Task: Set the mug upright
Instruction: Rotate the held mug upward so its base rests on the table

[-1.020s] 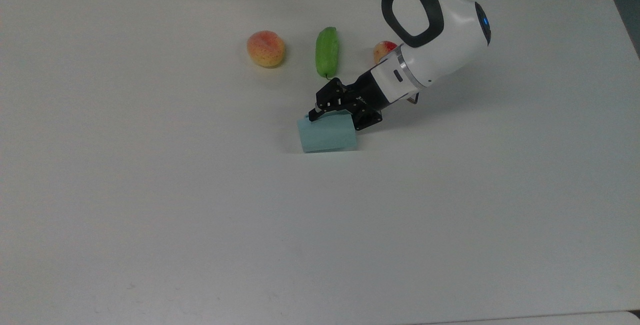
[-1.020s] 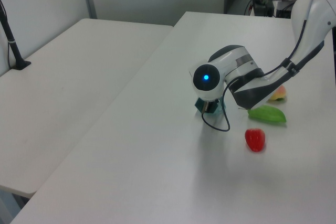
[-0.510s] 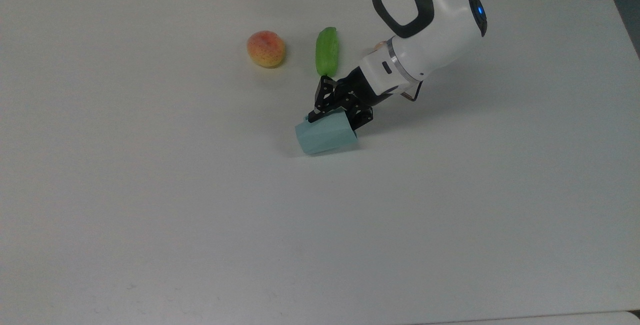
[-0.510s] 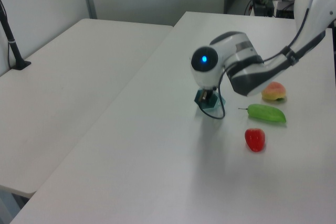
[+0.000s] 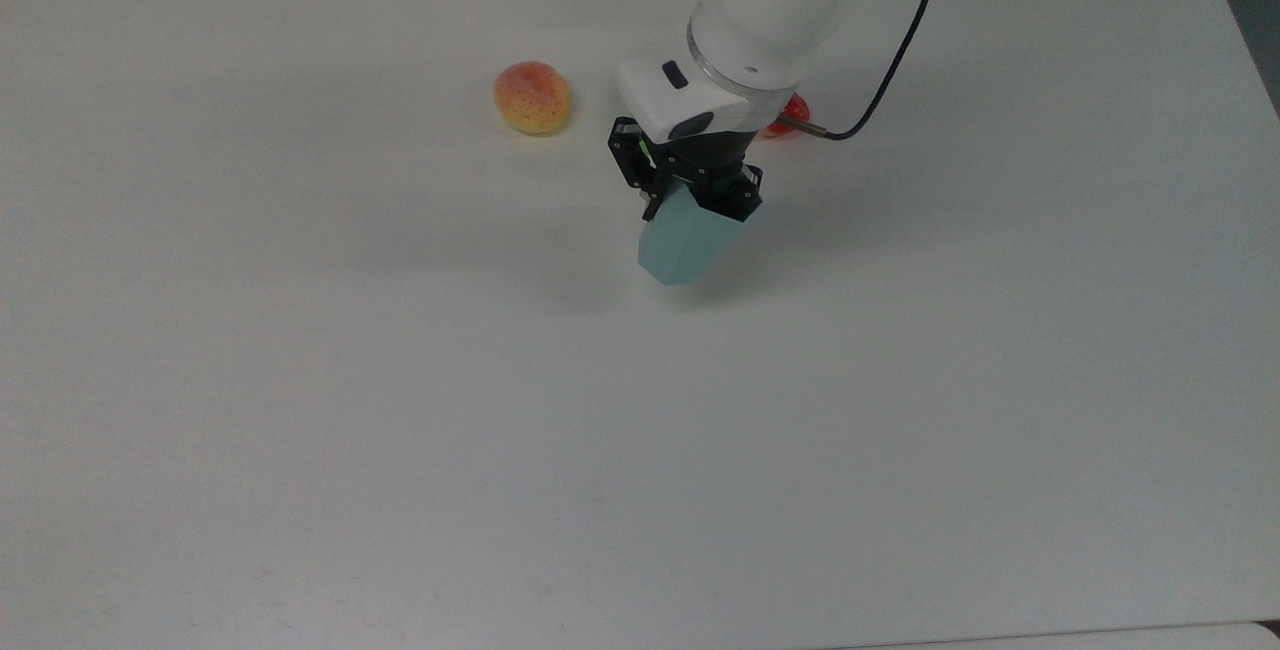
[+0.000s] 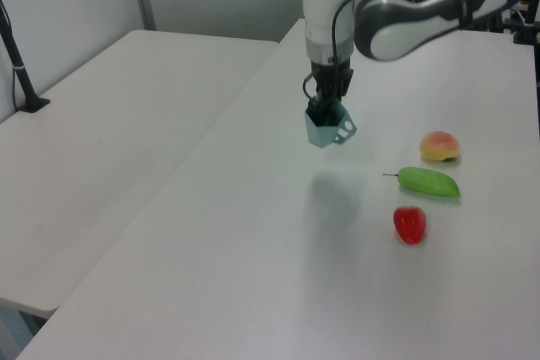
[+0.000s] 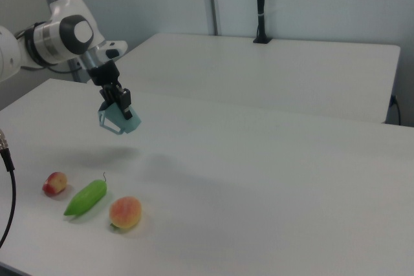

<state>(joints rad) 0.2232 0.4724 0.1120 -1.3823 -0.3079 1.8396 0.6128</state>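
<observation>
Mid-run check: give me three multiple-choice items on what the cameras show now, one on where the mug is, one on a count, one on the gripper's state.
1. Where is the mug?
A. Lying on the table
B. Held in the air above the table
C. Resting on the cucumber

2. How many fruit and vegetable pieces lie on the table in the left view?
A. Three
B. Five
C. One

3. What is the gripper doing?
A. Open, clear of everything
B. Shut on the peach
C. Shut on the mug

Answers: 1 B, its shadow lies apart below it; 2 A, peach, cucumber, red fruit; 3 C, the mug hangs from it.
</observation>
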